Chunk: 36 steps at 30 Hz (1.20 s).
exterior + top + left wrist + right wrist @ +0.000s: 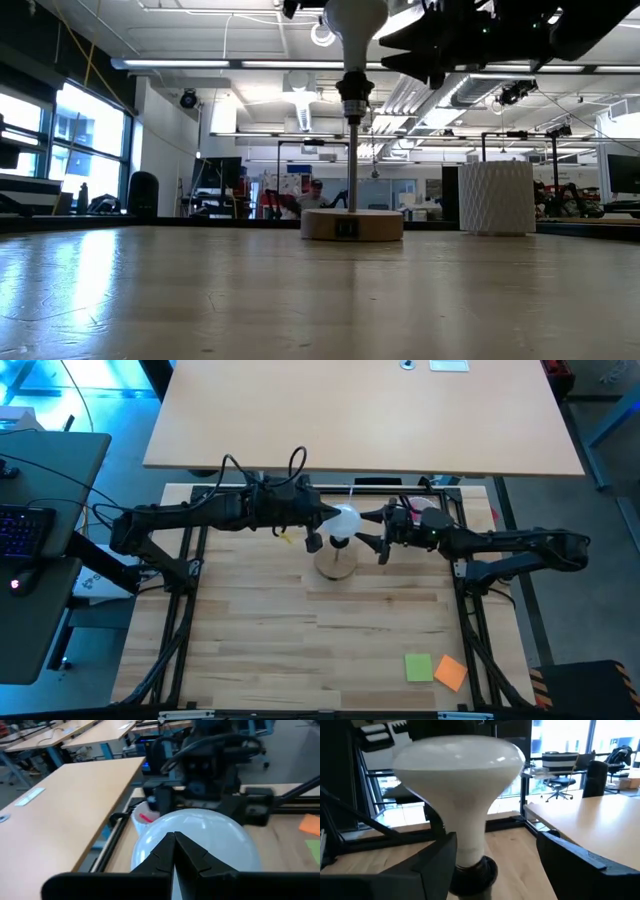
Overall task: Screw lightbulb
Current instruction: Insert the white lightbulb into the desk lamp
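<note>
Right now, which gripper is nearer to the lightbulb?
Both are about equally near. The left gripper, shut, presses on the lightbulb from its left. The right gripper, open, has a finger on either side of it.

In the low view the lightbulb's (355,20) globe is cut off by the top edge.

Pale laminate desk (365,415) beyond the light wooden plank work table (330,650). Grey floor (610,510). Dark side desk with backlit keyboard (22,528). Tall daylight windows (65,150), left. White ceiling with strip lights (200,64). Black office chairs (560,787).
</note>
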{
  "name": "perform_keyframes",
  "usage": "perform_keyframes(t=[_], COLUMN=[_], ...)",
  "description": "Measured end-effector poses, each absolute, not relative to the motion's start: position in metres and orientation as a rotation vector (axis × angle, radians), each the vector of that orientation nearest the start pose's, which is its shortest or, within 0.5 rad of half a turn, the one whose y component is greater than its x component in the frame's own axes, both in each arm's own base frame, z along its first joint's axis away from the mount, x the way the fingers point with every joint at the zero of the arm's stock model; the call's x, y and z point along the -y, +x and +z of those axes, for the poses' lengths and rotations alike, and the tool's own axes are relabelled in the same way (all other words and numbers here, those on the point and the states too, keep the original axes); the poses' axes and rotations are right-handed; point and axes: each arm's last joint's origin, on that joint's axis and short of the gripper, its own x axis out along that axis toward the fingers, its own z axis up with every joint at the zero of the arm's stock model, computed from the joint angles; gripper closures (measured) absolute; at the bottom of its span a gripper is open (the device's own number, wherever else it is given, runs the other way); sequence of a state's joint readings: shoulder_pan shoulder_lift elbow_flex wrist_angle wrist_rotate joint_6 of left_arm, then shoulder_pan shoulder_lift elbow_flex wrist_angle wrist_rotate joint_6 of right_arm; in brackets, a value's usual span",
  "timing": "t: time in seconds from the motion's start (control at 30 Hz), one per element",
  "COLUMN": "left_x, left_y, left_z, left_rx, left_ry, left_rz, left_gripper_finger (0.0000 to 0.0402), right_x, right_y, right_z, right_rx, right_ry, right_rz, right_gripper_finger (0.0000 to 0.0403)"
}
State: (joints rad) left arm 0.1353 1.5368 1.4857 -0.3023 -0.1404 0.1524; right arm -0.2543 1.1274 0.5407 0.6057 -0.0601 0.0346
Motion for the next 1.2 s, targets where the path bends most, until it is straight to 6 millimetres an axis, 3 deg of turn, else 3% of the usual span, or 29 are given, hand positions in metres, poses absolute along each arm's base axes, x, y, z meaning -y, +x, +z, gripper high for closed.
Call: perform_keyframes(t=[0.27, 1.0, 1.2], left_x=[-0.052, -0.054, -0.054], left_y=[0.345, 0.346, 0.345], left_z=[0.383, 0.387, 0.387], left_rx=[-0.372, -0.350, -0.349], left_ry=[0.173, 0.278, 0.278], left_rz=[0.271, 0.337, 0.340], left_gripper_finger=[0.0399, 0.0399, 0.0399], right_x=[0.057, 0.058, 0.060], right_y=[0.227, 0.227, 0.234], right_z=[0.266, 0.263, 0.255], right_rx=[0.047, 0.020, -0.004], right_ry=[0.038, 0.073, 0.165], right_rz=[-0.193, -0.227, -0.184], right_gripper_finger=[0.0133, 0.0133, 0.0133])
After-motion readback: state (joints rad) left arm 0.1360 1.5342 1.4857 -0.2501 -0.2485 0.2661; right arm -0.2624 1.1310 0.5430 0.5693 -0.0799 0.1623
